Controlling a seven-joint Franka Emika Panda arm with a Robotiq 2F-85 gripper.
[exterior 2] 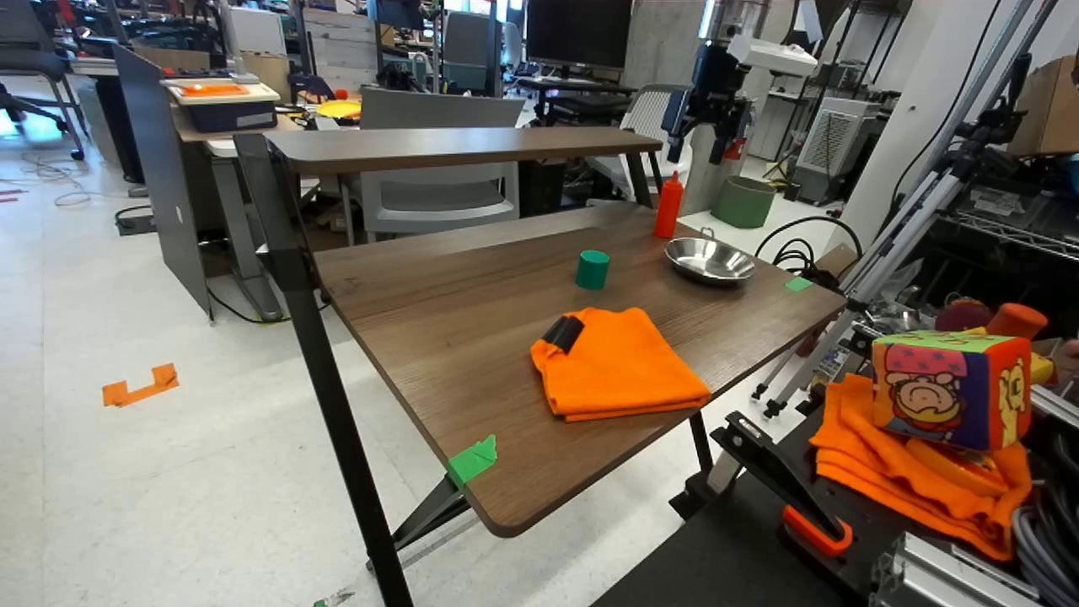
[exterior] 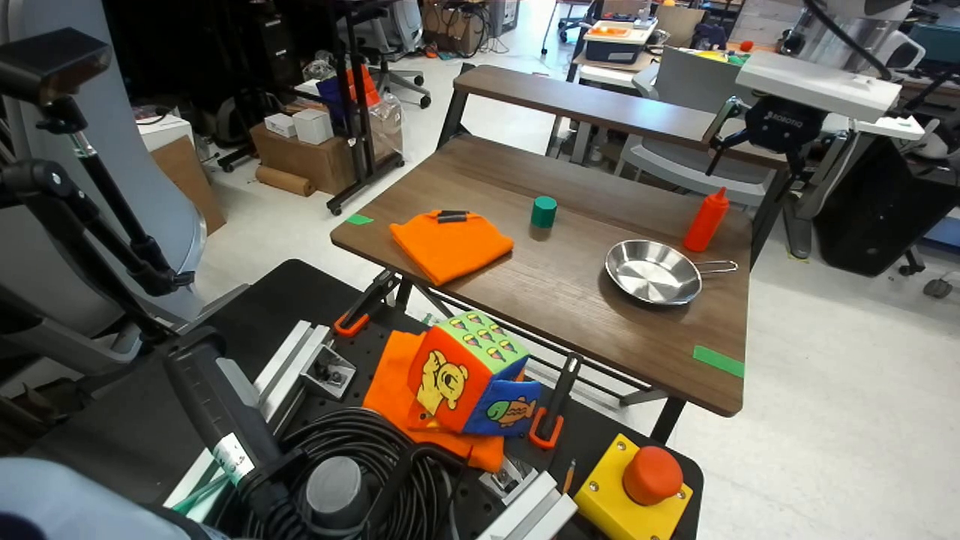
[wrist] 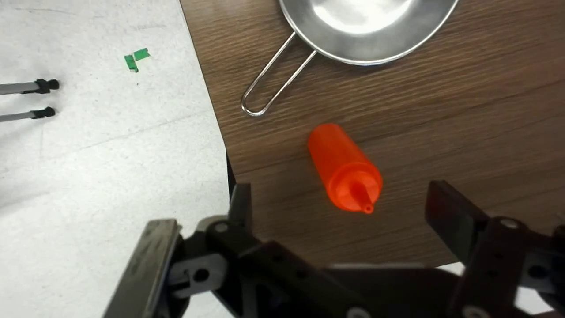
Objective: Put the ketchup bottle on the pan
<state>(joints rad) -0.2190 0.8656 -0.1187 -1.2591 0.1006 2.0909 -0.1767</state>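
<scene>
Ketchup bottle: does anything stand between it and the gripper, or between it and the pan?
Nothing visible in either case. The open gripper hangs higher than the ketchup bottle; the pan sits close by, and the green cylinder stands outside both paths.

In an exterior view, the lettering ROBOTIQ [exterior: 784, 119] stands on the gripper [exterior: 754, 174], above the far right of the brown table [exterior: 559, 274]. Nearer the camera than the table, a white label [exterior: 233, 456] on a black device [exterior: 204, 397] is too small to read.

The table [exterior: 551, 296] bears one ketchup bottle [exterior: 705, 223], one pan [exterior: 651, 274], one cup [exterior: 544, 213], one cloth [exterior: 453, 249], two tape strips [exterior: 718, 361].
</scene>
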